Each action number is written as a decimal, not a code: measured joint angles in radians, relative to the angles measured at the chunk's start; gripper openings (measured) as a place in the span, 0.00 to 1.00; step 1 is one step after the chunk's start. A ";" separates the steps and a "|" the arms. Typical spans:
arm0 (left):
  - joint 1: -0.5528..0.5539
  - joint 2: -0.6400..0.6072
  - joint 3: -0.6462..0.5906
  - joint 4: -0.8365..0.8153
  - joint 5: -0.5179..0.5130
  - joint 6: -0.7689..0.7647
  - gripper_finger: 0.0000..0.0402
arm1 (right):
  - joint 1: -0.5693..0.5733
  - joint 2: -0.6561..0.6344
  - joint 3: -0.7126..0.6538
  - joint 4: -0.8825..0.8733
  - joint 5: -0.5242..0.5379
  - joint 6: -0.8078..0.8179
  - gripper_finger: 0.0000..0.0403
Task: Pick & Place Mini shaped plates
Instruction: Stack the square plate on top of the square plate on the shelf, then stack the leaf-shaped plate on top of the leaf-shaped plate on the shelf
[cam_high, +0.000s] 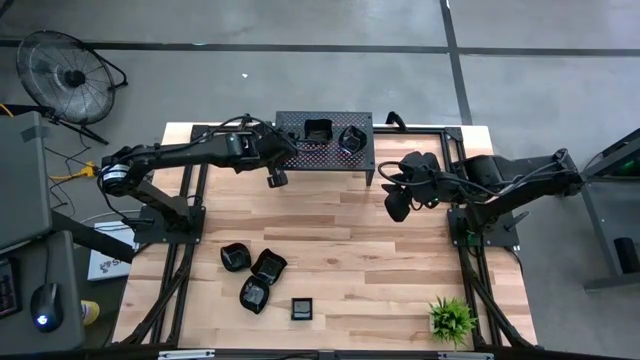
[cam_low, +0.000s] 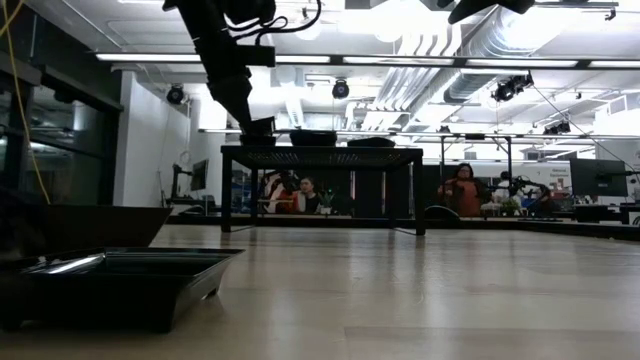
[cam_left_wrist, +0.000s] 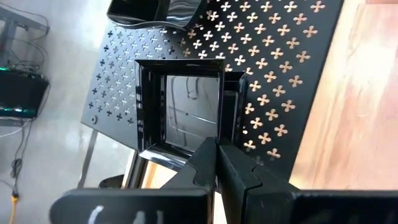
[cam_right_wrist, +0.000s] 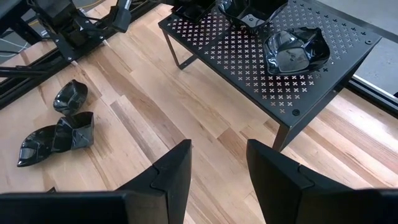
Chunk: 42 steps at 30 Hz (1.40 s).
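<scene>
A square black plate (cam_left_wrist: 189, 109) sits on the perforated black stand (cam_left_wrist: 292, 74), in the middle of the left wrist view, with the left gripper (cam_left_wrist: 216, 163) just below it; the two dark fingers are pressed together with almost no gap, and their tips lie at the plate's near rim, though whether they pinch that rim cannot be told. In the high view this gripper (cam_high: 275, 178) hangs at the stand's left front edge, in the upper middle of the frame, and the stand (cam_high: 300, 150) carries three plates, one at this gripper, a square one (cam_high: 318, 130) and a rounder one (cam_high: 351, 139) to its right. Four more plates lie on the wooden table (cam_high: 350, 250) in the lower middle of that view: one (cam_high: 235, 257) at the left, one (cam_high: 268, 265) touching or just beside it, one (cam_high: 254, 294) below them, and a small square one (cam_high: 302, 309) a little to the right. The right gripper (cam_high: 397, 207) hovers right of the stand over bare wood, its jaws partly open, as the right wrist view (cam_right_wrist: 217, 165) shows. A small green plant (cam_high: 452, 319) stands at the lower right of the table.
</scene>
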<state>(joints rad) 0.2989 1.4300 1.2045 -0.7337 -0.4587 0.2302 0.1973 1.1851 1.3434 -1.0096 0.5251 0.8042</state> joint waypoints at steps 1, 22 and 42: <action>0.000 0.000 0.000 0.000 0.004 0.000 0.01 | 0.000 0.000 0.000 0.000 0.000 0.000 0.37; 0.002 0.000 0.000 -0.002 -0.003 0.003 0.16 | 0.000 0.000 0.000 0.000 -0.023 0.000 0.37; 0.002 -0.003 0.000 -0.002 0.020 0.014 0.24 | 0.000 0.000 0.000 -0.004 -0.043 -0.013 0.37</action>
<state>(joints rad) 0.3008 1.4273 1.2049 -0.7357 -0.4390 0.2445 0.1973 1.1853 1.3434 -1.0136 0.4824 0.7916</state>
